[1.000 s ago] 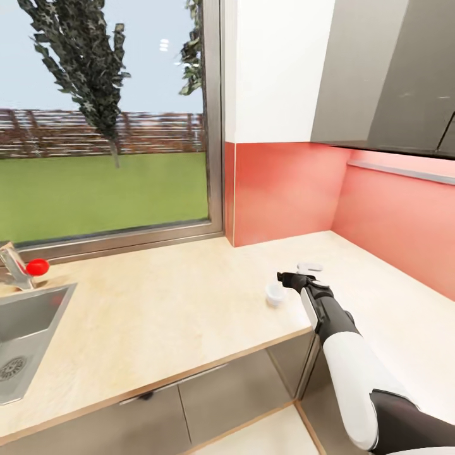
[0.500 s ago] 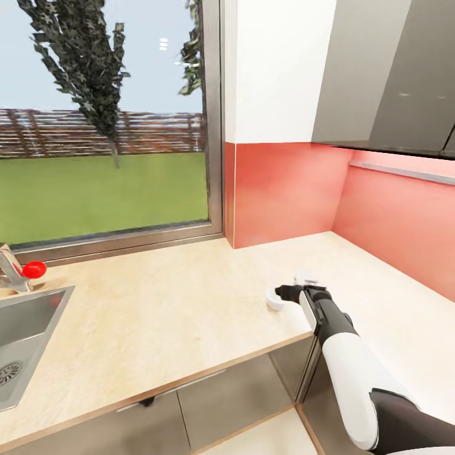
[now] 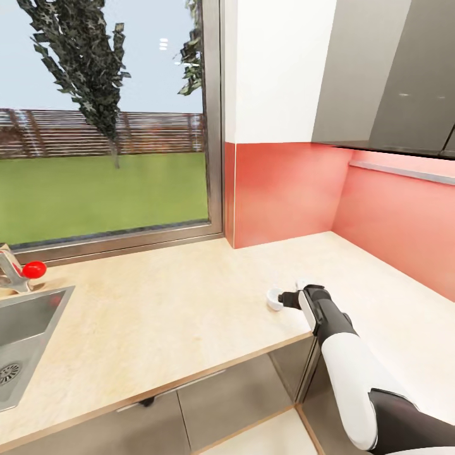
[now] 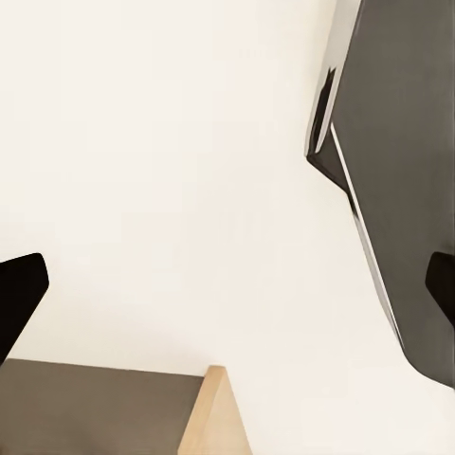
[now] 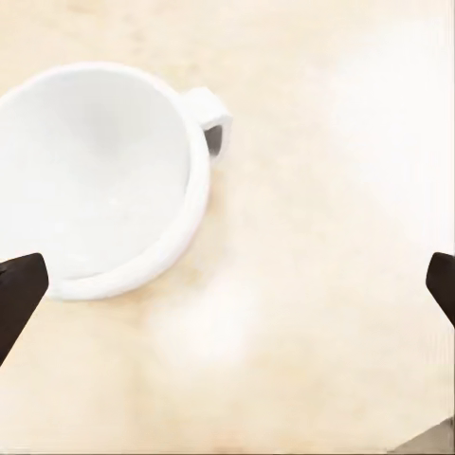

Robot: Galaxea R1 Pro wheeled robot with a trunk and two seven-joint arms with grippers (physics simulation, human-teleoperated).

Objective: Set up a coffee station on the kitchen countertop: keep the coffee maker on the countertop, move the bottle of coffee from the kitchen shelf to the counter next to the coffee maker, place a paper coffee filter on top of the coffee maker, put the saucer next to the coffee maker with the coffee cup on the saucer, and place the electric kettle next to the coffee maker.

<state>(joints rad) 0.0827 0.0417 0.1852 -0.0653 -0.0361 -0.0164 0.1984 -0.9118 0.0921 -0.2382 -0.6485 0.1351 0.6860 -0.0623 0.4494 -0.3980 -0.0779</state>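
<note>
a: so, your right gripper [image 3: 285, 299] sits low over the countertop [image 3: 158, 309], right beside the coffee cup [image 3: 274, 299], near the counter's front edge.

b: is it holding the cup?

a: no. in the right wrist view the two fingertips [image 5: 19, 289] stand wide apart at the frame's edges, with the coffee cup [image 5: 100, 180] lying off toward one of them, not centred between. nothing is gripped. you seem to be lining up for a grasp, and i'd judge the gripper needs to shift so the cup's wall or handle falls between the fingers.

b: and the cup itself?

a: upright on the bare counter, mouth up, empty, its small handle [image 5: 213, 123] pointing away from the bowl. a white sliver [image 3: 301, 284] peeks out just behind the wrist; it may be the saucer, but i cannot tell.

b: the left gripper?

a: its dark fingertips [image 4: 21, 294] are spread apart too, empty, facing a pale surface and a grey panel [image 4: 398, 161].

b: count things for me.

a: one cup, one sink [image 3: 25, 328] with one red-knobbed tap [image 3: 22, 270] far to the left, one window [image 3: 104, 120].
</note>
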